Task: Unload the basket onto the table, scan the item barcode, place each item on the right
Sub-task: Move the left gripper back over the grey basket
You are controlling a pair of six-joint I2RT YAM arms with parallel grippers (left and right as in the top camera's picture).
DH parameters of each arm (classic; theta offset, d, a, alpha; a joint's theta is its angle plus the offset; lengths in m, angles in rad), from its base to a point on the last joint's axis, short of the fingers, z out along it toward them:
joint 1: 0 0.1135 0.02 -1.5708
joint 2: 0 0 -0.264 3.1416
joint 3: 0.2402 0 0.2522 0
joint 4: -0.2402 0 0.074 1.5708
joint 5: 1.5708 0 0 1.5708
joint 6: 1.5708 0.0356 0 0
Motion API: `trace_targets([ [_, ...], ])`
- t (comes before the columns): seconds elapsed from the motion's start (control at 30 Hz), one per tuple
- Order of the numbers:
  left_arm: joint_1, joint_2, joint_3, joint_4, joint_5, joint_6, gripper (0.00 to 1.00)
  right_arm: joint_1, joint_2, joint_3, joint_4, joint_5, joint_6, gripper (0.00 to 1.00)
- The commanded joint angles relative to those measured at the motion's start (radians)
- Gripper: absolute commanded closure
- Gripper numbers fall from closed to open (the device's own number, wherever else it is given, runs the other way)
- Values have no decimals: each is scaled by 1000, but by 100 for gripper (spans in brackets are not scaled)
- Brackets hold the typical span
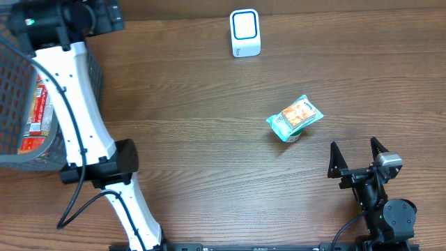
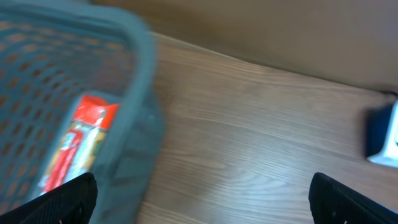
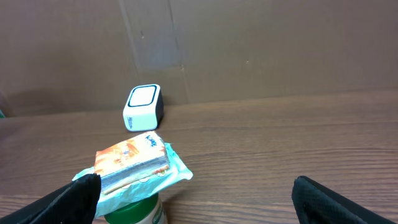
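A teal-wrapped packet with orange print lies tilted on top of a green-lidded jar, right of the table's middle. The white barcode scanner stands at the back, its blurred edge also showing in the left wrist view. My right gripper is open, well above the table and to the front right of the packet, touching nothing. My left gripper is open and empty, high beside the basket at the far left. In the overhead view its fingers are hidden by the arm.
A grey mesh basket sits at the left edge with a red-and-white packet inside. The white left arm stretches from the front edge up over the basket. A brown wall runs behind the scanner.
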Motion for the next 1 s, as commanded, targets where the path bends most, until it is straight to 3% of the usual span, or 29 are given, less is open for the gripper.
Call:
trace_targets([
  [0.0,72,-30,20,-5,4,-34,0,-3,-11,-11,5,1,-4,0],
  [0.37,285,-30,20,-8,22,-90,0,-3,-11,-11,5,1,-4,0],
  [0.6,419,-29,-2,-6,108,-93,0,-3,-11,-11,5,1,-4,0],
  [0.97,495,-28,-169,38,105,-54,0,-3,-11,-11,5,1,-4,0],
])
